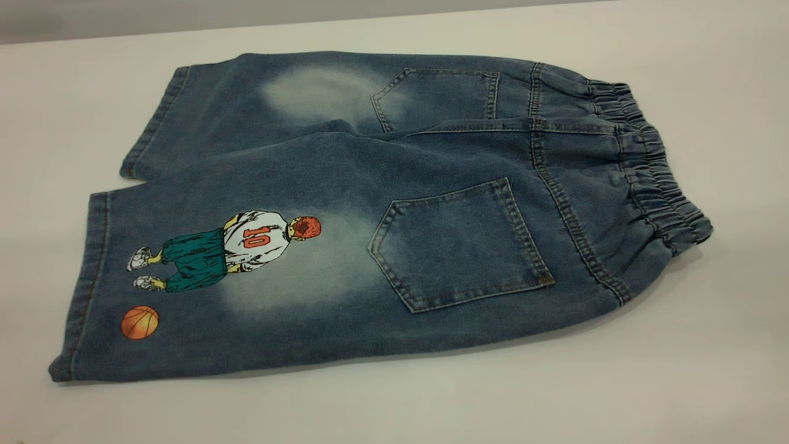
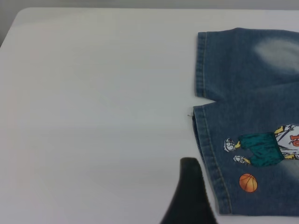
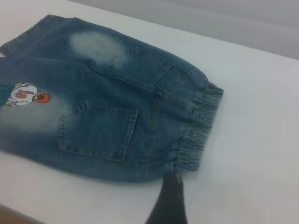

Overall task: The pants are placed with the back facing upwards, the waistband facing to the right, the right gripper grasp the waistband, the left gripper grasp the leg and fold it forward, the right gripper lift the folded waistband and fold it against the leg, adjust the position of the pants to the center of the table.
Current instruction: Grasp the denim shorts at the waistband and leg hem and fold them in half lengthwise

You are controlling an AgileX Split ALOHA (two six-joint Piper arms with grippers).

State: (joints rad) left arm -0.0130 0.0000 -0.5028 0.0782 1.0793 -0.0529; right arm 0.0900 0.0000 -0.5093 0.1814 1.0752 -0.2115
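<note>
two pockets face up on the pants, which lie flat on the white surface. the waistband is at the right end, and the leg with the player print is at the left. my left hand is near that leg's hem. my right hand is just beside the waistband. i cannot tell if either hand is spread or closed.
</note>
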